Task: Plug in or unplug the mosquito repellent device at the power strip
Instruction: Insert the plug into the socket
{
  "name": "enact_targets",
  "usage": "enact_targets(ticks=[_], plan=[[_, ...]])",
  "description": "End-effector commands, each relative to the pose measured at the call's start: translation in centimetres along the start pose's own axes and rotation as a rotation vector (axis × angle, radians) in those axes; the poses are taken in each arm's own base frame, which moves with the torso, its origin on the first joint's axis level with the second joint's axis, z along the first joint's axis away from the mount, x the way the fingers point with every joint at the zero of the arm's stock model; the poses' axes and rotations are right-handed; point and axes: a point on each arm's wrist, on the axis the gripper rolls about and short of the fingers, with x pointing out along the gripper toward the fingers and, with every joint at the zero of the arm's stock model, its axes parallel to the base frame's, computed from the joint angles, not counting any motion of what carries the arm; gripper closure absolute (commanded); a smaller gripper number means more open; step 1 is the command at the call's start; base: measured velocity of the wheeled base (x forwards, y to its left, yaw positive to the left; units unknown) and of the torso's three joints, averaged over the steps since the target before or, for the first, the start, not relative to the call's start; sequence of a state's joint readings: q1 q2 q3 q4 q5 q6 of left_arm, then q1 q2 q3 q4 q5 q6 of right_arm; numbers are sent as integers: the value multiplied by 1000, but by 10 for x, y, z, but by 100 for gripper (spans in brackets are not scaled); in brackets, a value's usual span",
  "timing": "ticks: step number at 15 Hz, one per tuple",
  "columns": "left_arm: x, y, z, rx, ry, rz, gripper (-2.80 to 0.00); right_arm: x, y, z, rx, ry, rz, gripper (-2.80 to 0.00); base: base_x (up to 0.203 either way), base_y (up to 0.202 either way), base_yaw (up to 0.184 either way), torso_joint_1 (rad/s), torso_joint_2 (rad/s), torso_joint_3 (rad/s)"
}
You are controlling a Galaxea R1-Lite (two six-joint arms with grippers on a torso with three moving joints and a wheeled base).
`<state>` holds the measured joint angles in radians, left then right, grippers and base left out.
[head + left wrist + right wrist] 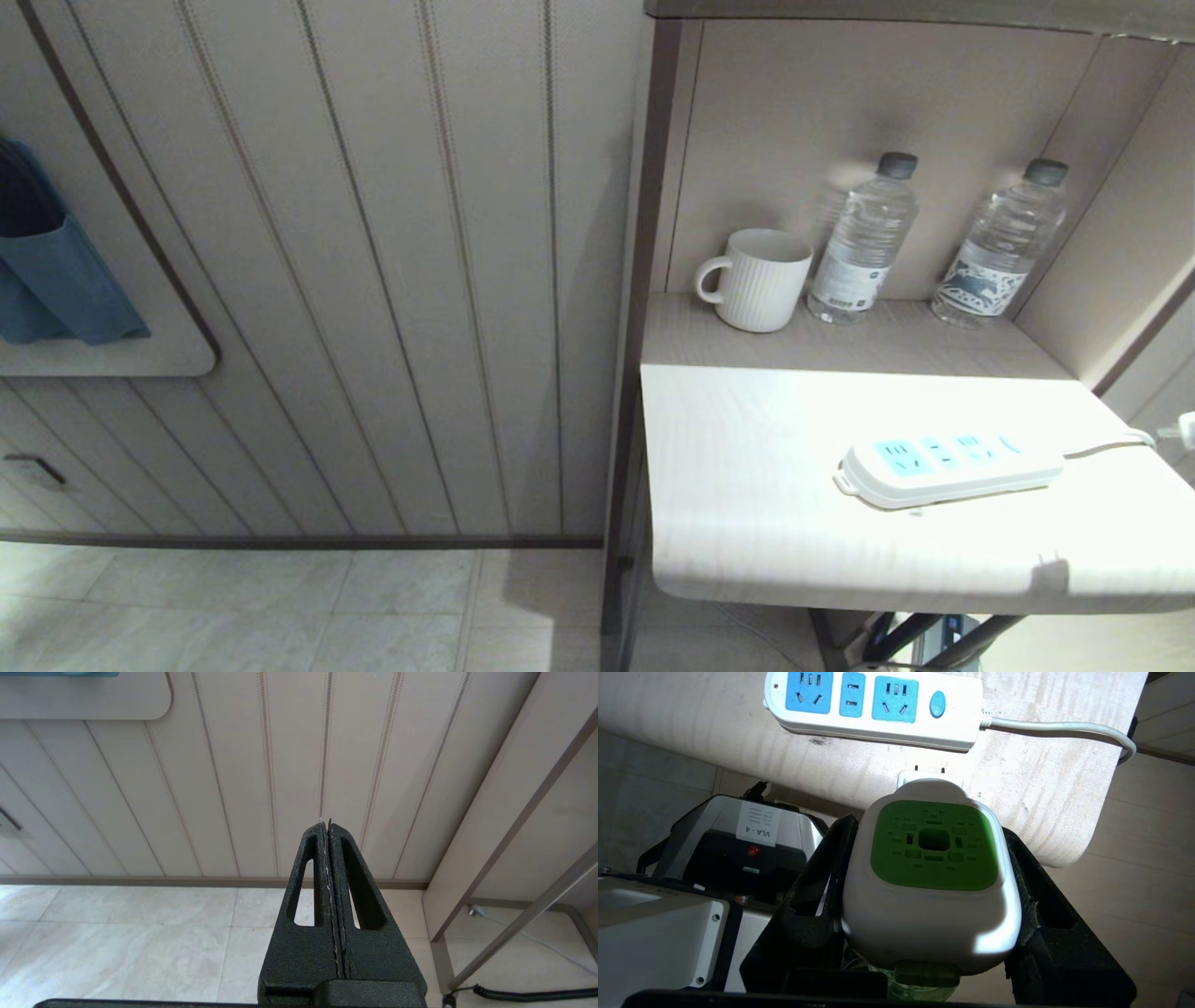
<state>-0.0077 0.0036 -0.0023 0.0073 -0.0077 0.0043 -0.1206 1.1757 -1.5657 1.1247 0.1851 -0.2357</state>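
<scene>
Right gripper [931,877] is closest to the lens in its wrist view, jaws clamped on both sides of the mosquito repellent device [931,858], pinching the white head w/ the green vent patch facing the cam. Green liquid bottle just peeks out underneath. Its two plug prongs stick out the far end, aimed toward the power strip [873,707] but well short of it, nothing touching yet.

Progress-wise, I'd say the pickup is done and the actual plugging is what's left. All the blue sockets on the strip look free in both views, so nothing's seated. Prongs still need lining up w/ one of the sockets, prob the nearer one, then a straight push.

Arm pose: the right arm sits by the front edge of the bedside table [747,485], angled down toward the tabletop, and isn't in the head view at all. Left gripper [330,826] hangs parked off to the side, fingers pressed together, pointing at the panelled wall.

Further back, inside the shelf niche: a white ribbed mug [758,278] and two water bottles [864,241] against the back panel, well apart from the strip.
</scene>
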Motion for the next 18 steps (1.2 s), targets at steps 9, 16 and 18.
enact_targets(ticks=[9, 16, 18], plan=[[0, 0, 0, 0, 1, 0, 0, 8, 1, -2, -8, 40, 14, 0, 0, 0, 0, 92, -223, -130], [0, 0, 0, 0, -1, 0, 0, 32, -3, 3, 7, 119, 41, 0, 0, 0, 0, 218, -498, -282], [0, 0, 0, 0, -1, 0, 0, 44, -5, 5, 8, 121, 41, 0, 0, 0, 0, 240, -530, -293]])
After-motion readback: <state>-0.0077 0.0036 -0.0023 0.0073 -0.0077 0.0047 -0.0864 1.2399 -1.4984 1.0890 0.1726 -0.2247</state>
